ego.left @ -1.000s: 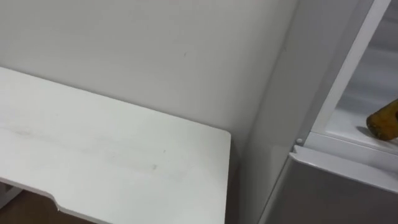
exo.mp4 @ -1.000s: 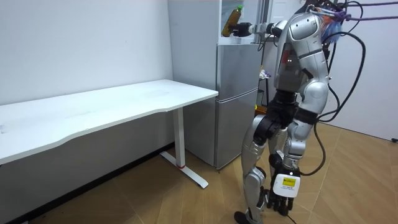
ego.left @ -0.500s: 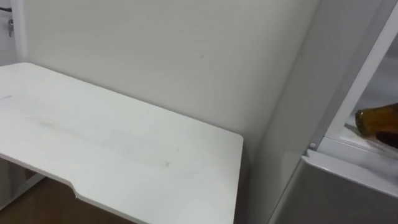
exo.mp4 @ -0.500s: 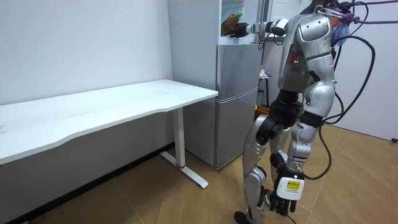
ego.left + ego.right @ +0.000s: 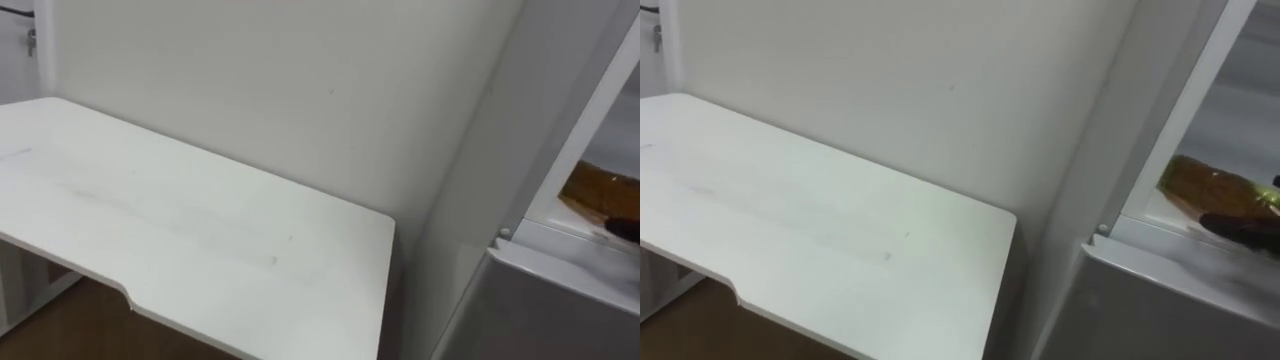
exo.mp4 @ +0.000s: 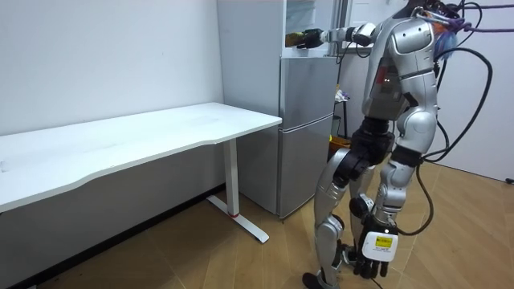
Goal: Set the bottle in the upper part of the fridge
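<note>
The right hand (image 5: 1244,226) is inside the upper fridge compartment (image 5: 1185,110). Its dark fingers seem wrapped round the amber bottle (image 5: 1198,186), which lies almost flat just left of them. Settle the bottle fully down behind the front lip (image 5: 1170,250) below the hand, loosen the fingers, then draw straight back. The left hand (image 6: 374,249) hangs by the leg.

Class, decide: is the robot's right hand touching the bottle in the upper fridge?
Touching. The right eye view shows the right hand with its dark fingers curled across the amber bottle, with no gap between them.
</note>
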### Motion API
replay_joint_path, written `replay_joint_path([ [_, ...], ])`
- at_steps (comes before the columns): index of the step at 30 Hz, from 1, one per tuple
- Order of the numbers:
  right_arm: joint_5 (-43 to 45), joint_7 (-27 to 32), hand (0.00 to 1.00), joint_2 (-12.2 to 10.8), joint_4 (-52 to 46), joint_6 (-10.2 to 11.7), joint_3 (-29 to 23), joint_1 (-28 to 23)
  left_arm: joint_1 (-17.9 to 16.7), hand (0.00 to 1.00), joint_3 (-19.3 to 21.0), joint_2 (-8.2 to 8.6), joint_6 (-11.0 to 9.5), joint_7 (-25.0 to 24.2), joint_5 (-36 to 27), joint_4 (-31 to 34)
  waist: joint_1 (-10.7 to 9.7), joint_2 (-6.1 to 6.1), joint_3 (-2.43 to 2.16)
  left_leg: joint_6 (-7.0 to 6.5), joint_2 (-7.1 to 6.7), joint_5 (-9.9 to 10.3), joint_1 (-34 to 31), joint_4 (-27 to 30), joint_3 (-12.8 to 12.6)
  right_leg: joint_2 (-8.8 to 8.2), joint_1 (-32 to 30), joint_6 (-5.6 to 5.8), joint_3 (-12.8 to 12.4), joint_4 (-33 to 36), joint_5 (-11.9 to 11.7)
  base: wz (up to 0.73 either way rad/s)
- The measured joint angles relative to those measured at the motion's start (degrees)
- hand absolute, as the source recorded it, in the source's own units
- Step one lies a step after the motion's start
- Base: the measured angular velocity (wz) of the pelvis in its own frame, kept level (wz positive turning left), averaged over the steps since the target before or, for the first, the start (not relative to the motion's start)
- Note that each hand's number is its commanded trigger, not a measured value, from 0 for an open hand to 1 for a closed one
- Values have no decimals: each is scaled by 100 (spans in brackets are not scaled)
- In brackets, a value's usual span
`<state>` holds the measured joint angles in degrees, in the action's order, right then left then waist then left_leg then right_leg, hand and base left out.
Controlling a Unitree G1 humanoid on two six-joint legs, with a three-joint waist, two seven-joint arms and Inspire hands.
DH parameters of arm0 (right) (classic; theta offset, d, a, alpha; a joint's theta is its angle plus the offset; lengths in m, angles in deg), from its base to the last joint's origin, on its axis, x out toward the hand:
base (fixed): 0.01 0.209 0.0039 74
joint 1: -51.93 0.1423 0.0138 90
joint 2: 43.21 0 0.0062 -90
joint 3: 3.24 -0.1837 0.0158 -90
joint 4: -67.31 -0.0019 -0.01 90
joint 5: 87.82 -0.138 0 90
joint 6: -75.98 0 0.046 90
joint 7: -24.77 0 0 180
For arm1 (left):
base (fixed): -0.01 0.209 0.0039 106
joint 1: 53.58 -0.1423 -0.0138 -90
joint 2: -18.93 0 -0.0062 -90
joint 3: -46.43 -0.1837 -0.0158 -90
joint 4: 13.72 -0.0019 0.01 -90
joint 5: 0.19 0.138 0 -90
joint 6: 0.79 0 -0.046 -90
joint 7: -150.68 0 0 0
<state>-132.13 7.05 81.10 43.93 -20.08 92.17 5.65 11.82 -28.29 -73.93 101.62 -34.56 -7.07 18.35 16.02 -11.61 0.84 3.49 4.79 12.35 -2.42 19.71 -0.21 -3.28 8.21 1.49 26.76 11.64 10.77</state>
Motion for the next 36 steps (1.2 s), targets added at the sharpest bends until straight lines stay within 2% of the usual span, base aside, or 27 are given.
replay_joint_path([
  [3, -3, -8, 0, 2, 1, 1, 0, -1, 0, 0, -4, 0, -22, -1, 0, -3, -6, 5, -2, 3, 0, -1, 0, 1, 5, 1, 1, 2, 3, 2, 1, 0],
  [6, -63, -39, 0, 3, 23, 12, 0, -11, 0, 0, -181, -52, -32, -4, 8, -4, -24, 6, -1, 0, 0, 1, -7, 4, 7, 1, -1, 27, 10, 2, 17, 0],
  [10, -289, -104, 0, 2, 15, 14, -90, -80, -2, 0, -203, -86, -32, -1, -26, -3, -45, 7, -2, 2, -9, -1, -8, 5, 2, -5, -2, 154, -4, -4, 94, 0],
  [12, -297, -151, 0, 2, 1, 12, -142, -87, -2, 0, -203, -90, -37, -1, -25, 9, -74, 7, -2, -8, -15, -8, -13, 3, -1, -11, -12, 162, -9, -6, 102, 0],
  [15, -294, -287, 0, -3, -37, 5, -248, -87, -16, 0, -200, -90, -99, 3, -24, 49, -168, 13, -5, -31, -36, -20, -13, -6, -4, -27, -20, 140, -18, -10, 113, 0],
  [16, -293, -311, 0, -4, -71, 9, -248, -88, -16, 0, -198, -94, -153, 4, -28, 56, -182, 18, -8, -34, -37, -21, -4, -6, -21, -27, -19, 99, -37, -14, 104, -5],
  [17, -292, -313, 0, -8, -154, 14, -245, -108, -15, 0, -199, -106, -208, 10, -49, 59, -212, 20, -9, -34, -37, -22, 4, -6, -34, -26, -14, 0, -52, -24, 59, -4],
  [19, -292, -296, 0, -43, -382, 49, -274, -195, -5, 0, -199, -110, -265, 30, -113, 61, -300, 20, -10, -34, -40, -22, -4, -7, -33, -18, -1, -50, -40, -91, 38, 0],
  [24, -295, -298, 0, -56, -806, 129, -454, -484, 55, 0, -198, -98, -442, 127, -253, 62, -359, 28, -24, -44, -39, -13, 7, -17, -96, -27, -2, -51, -69, -100, 32, -2],
  [28, -295, -323, 0, -64, -926, 139, -445, -518, 53, 0, -198, -80, -459, 125, -251, 66, -454, 68, -80, -53, -40, 2, 48, -22, -121, -34, 5, -44, -71, -102, 28, 0],
  [31, -290, -412, 0, -63, -1006, 149, -448, -600, -1, 0, -193, -79, -539, 127, -239, 119, -486, 81, -88, -51, -39, 14, 107, -39, -131, -35, 60, -42, -79, -104, 28, 0],
  [36, -284, -553, 0, -62, -1153, 124, -553, -733, -80, 0, -71, -16, -547, 130, -195, 292, -607, 83, -96, -70, -46, 34, 88, 8, -141, -52, 73, -21, -60, -145, 42, 2],
])
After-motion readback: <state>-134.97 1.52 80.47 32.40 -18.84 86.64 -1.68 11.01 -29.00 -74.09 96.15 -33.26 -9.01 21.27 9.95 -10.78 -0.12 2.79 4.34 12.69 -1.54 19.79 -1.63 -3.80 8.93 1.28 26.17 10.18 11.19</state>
